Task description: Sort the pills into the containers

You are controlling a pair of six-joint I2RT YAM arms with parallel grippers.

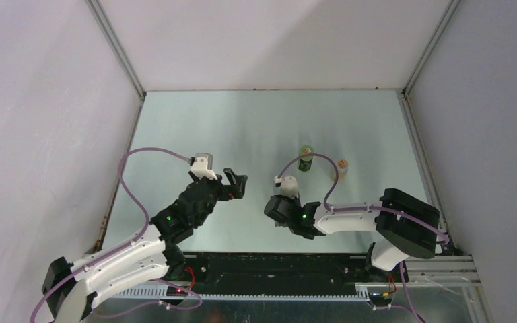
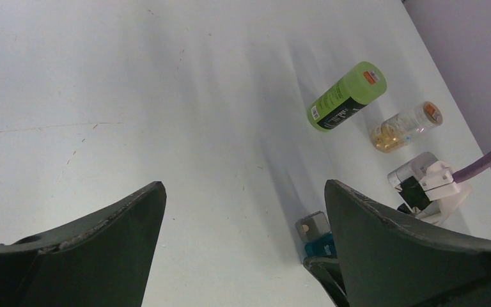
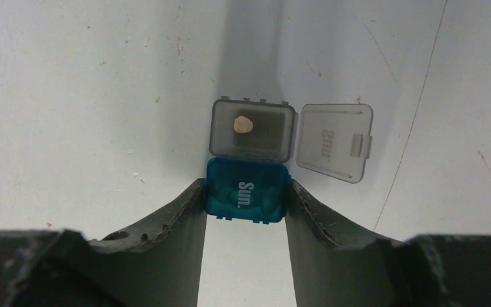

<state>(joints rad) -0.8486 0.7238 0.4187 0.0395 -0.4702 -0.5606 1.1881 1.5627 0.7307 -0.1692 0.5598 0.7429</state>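
A small pill box lies on the table, made of a closed blue "Sun." compartment (image 3: 248,197) and an open grey compartment (image 3: 252,130). The grey one holds one beige pill (image 3: 243,123), and its lid (image 3: 332,142) is flipped out to the right. My right gripper (image 3: 248,203) is shut on the blue compartment's sides. The dark bottle with the lime-green top (image 1: 305,158) and the pale bottle with the orange top (image 1: 342,168) stand upright just beyond it. My left gripper (image 1: 235,183) is open and empty above the table, left of the box (image 2: 316,233).
In the left wrist view the green bottle (image 2: 347,96) and the orange-topped bottle (image 2: 406,126) stand close together, with the right wrist's white camera block (image 2: 425,185) near them. Cage walls enclose the table (image 1: 195,128) on the left, back and right.
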